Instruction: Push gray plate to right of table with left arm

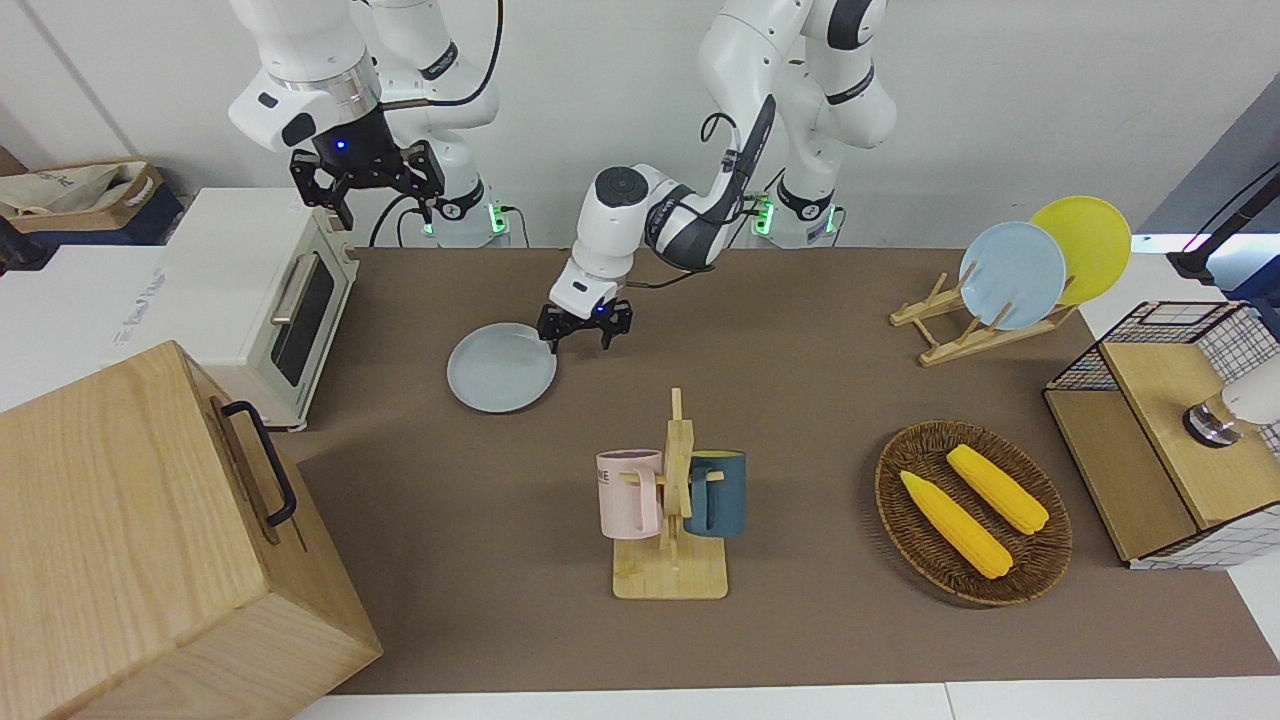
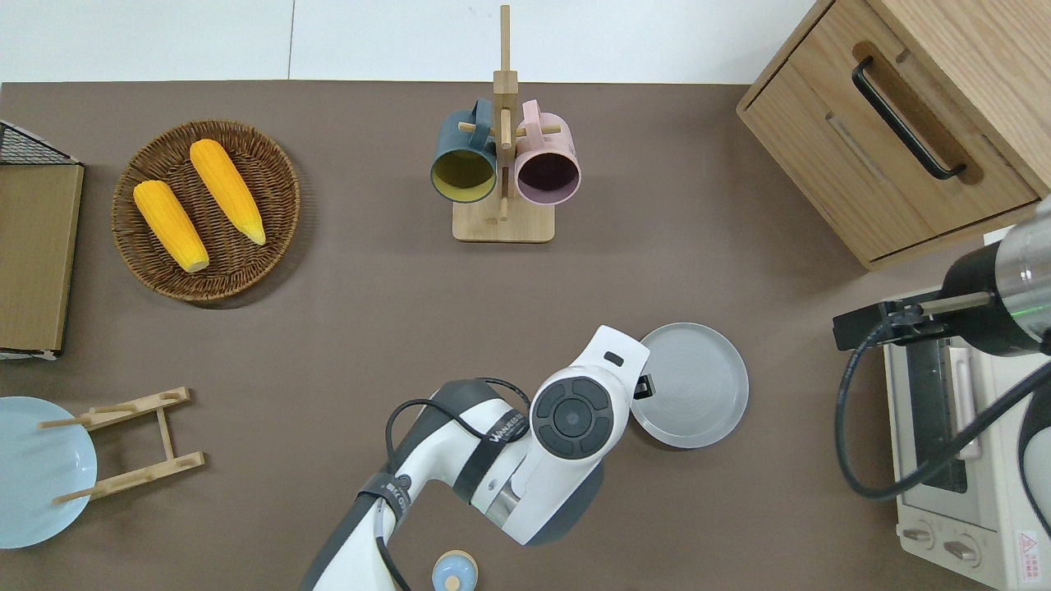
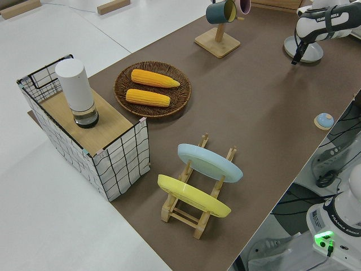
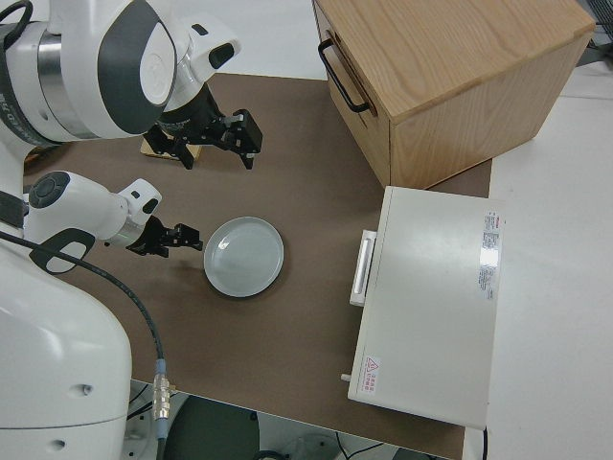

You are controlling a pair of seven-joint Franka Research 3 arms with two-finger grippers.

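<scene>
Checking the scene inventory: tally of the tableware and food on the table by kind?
Plates: 3 (gray plate, light-blue plate, yellow plate)
Mugs: 2 (pink mug, dark blue mug)
Corn cobs: 2 ()
Wicker basket: 1
Total: 8
</scene>
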